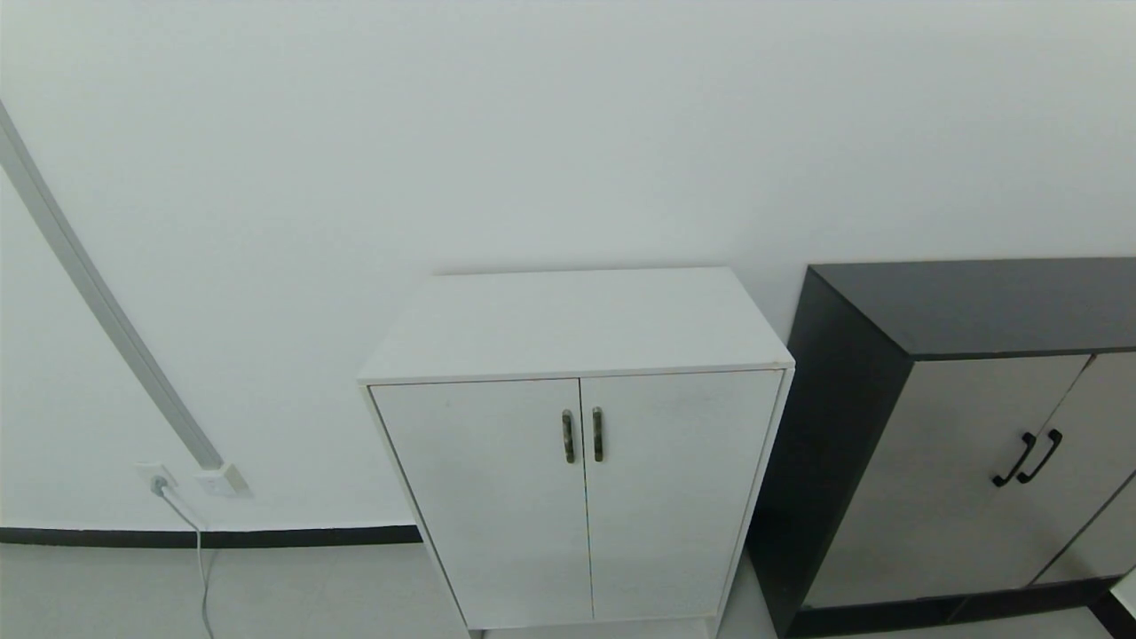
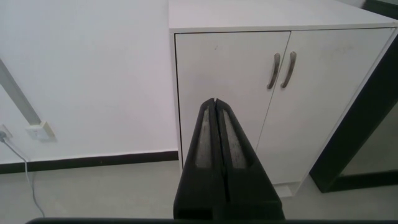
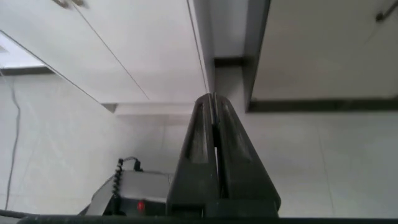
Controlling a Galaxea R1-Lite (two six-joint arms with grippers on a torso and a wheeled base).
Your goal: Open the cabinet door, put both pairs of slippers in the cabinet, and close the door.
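Note:
A white cabinet (image 1: pixel 577 444) with two doors, both closed, stands against the wall; its two dark handles (image 1: pixel 582 435) sit side by side at the centre seam. In the left wrist view my left gripper (image 2: pixel 215 102) is shut with nothing in it, held back from the white cabinet (image 2: pixel 249 81) and level with its left door. My right gripper (image 3: pixel 214 98) is also shut and holds nothing, low over the floor in front of the foot of the white cabinet (image 3: pixel 124 43).
A black cabinet (image 1: pixel 958 444) with grey doors stands directly right of the white one. A wall socket with a plugged cable (image 1: pixel 164 488) and a slanted cable duct (image 1: pixel 98 293) are on the wall at left. Light floor lies in front.

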